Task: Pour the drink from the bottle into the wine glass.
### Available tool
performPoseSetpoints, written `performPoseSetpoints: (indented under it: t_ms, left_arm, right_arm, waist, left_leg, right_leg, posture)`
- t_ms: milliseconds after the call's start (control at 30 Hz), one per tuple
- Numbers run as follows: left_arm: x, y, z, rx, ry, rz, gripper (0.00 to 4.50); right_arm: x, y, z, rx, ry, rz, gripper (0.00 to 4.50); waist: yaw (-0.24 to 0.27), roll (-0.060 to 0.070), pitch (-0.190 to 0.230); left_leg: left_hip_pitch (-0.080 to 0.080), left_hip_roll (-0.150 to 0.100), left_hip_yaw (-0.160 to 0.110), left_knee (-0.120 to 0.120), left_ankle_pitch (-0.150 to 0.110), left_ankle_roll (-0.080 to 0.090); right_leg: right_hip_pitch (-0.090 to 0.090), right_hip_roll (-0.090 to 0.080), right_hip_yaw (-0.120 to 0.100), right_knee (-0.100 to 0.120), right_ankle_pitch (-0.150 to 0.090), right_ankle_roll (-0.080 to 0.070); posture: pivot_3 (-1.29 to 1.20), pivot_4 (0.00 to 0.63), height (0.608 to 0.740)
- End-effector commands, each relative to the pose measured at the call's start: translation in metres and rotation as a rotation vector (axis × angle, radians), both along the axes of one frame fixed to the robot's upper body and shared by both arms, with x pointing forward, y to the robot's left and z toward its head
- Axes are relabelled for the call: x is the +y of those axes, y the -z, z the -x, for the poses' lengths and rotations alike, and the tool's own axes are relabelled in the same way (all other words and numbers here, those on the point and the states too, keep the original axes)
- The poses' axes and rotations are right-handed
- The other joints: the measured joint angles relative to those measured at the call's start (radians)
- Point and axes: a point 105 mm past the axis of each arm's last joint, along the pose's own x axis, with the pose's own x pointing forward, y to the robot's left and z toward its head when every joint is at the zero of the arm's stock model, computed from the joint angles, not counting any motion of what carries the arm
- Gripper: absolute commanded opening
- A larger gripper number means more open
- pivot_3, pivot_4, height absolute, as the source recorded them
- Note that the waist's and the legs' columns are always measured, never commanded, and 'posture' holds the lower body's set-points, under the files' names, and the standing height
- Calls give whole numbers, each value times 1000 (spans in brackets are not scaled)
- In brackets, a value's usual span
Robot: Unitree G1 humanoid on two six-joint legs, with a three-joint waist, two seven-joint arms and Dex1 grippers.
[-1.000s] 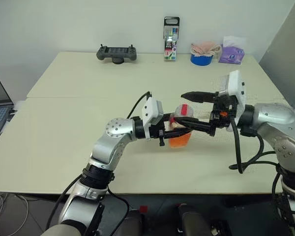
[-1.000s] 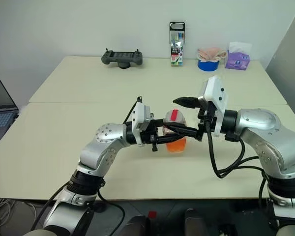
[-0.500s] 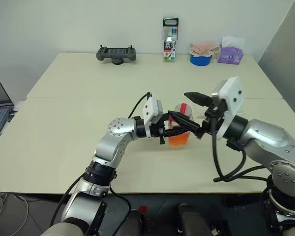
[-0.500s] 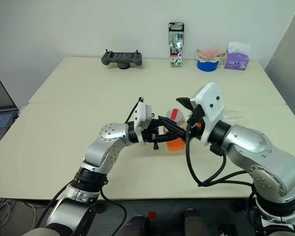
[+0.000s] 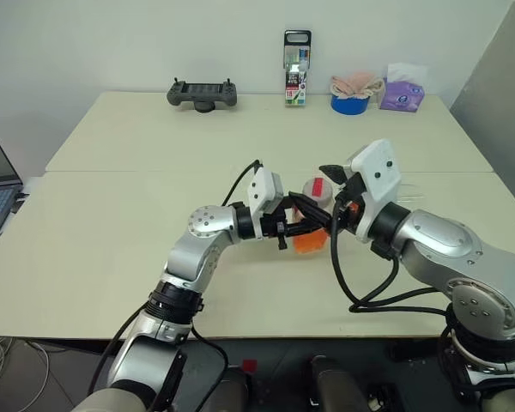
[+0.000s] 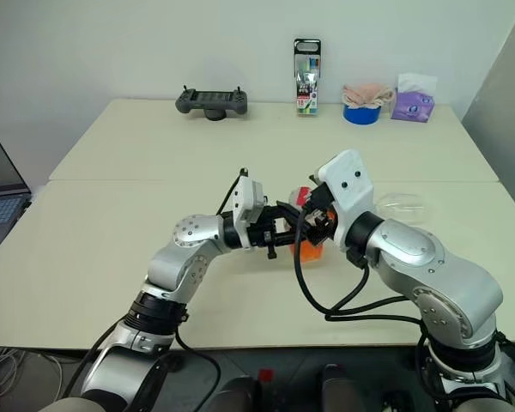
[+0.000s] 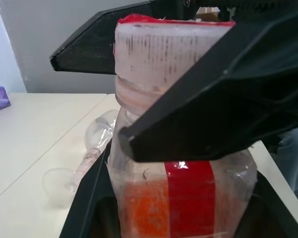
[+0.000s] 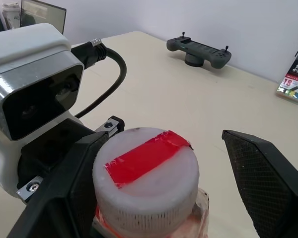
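Cap between open right jaws; bottle held upright by left gripper.

One bottle (image 5: 312, 225) stands upright, long axis vertical, mid-counter (image 5: 112, 232), clamped at the body by the left gripper (image 5: 302, 227). The right gripper (image 8: 161, 163), nearer the white cap (image 8: 145, 172), stands wide with a jaw on either side, not yet closed. One wine glass (image 6: 401, 206) lies on its side, beyond the right arm.

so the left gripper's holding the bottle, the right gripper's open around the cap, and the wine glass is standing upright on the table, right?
Not quite: the wine glass is lying on its side, as the left wrist view shows. The rest holds: the left gripper grips the bottle, and the right gripper is open around the cap.
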Motion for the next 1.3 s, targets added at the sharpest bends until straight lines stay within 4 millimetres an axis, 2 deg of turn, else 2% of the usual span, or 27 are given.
performPoseSetpoints:
  t_ms: [33, 333, 667, 933, 1100, 1300]
  left_arm:
    - [5, -14, 0, -59, -16, 33, 1708]
    - [6, -13, -2, -59, -25, 29, 1708]
    - [7, -12, -3, -60, -27, 20, 1708]
    - [8, -13, -5, -65, -44, 29, 1708]
    - [6, -14, -5, -64, -43, 39, 1708]
    - [4, -12, -2, -63, -37, 38, 1708]
  right_arm:
    - [-13, -15, -4, -52, 44, -38, 3871]
    - [-26, -7, 7, -20, -13, 0, 3871]
    - [-27, 2, 18, 16, -91, 31, 3871]
    - [-9, -12, 29, -12, -146, -60, 3871]
    - [2, -10, 17, -17, -58, -95, 3871]
    - [12, -1, 10, -24, -6, -58, 3871]
  waist:
    - [0, 0, 0]
    - [0, 0, 0]
    - [0, 0, 0]
    - [0, 0, 0]
    - [0, 0, 0]
    - [0, 0, 0]
  left_leg:
    - [0, 0, 0, 0, 0, 0]
    - [0, 0, 0, 0, 0, 0]
    - [0, 0, 0, 0, 0, 0]
    - [0, 0, 0, 0, 0, 0]
    - [0, 0, 0, 0, 0, 0]
    - [0, 0, 0, 0, 0, 0]
  right_leg:
    - [0, 0, 0, 0, 0, 0]
    - [0, 0, 0, 0, 0, 0]
    - [0, 0, 0, 1, 0, 0]
    - [0, 0, 0, 0, 0, 0]
    - [0, 0, 0, 1, 0, 0]
    - [0, 0, 0, 0, 0, 0]
  posture:
    - [0, 150, 740]
    - [0, 150, 740]
    - [0, 150, 740]
    - [0, 150, 740]
    - [0, 150, 740]
    - [0, 150, 740]
